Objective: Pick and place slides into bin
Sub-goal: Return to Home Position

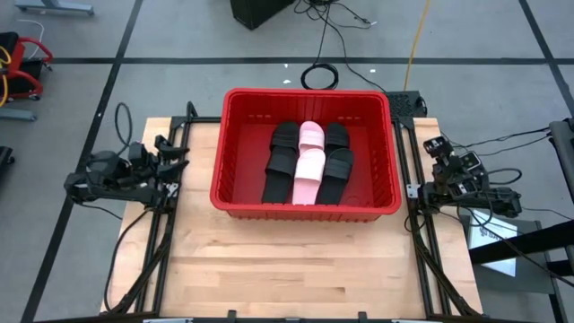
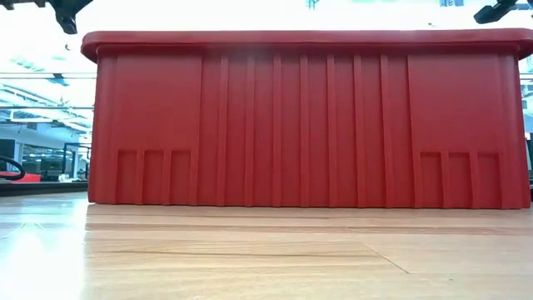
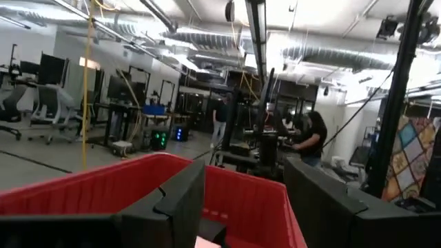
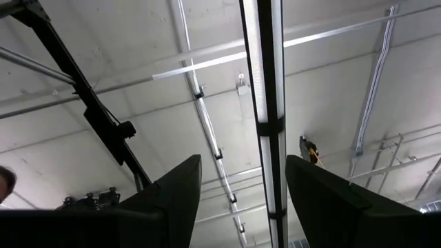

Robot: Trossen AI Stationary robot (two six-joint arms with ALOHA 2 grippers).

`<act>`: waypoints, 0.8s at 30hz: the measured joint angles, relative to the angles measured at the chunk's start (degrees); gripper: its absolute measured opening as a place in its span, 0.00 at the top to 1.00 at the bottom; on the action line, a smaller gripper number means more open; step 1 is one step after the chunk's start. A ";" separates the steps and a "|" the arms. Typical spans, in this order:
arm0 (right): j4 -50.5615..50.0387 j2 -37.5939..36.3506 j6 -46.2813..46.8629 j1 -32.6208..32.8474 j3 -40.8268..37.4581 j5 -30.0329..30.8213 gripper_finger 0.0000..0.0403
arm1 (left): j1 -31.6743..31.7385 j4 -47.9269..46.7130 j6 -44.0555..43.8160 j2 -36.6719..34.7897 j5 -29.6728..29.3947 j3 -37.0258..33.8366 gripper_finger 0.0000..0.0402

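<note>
Raised half open and empty at the left edge of the pale wooden table, the left gripper faces the large red ribbed plastic bin, set mid-table twd the far edge. Black and light-pink open-toe slide sandals lie side by side inside it. At the right edge the right gripper, fingers also half open w/ nothing held, pts at the ceiling.
</note>
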 joint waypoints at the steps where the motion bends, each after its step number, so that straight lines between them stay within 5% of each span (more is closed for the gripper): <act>1: -0.48 0.00 0.15 0.00 0.00 0.02 0.50 | 0.00 1.24 -0.14 0.02 -0.01 -0.80 0.49; 24: -4.37 0.00 1.17 0.00 -0.05 0.23 0.50 | -0.11 35.04 2.82 -0.02 0.03 -19.26 0.49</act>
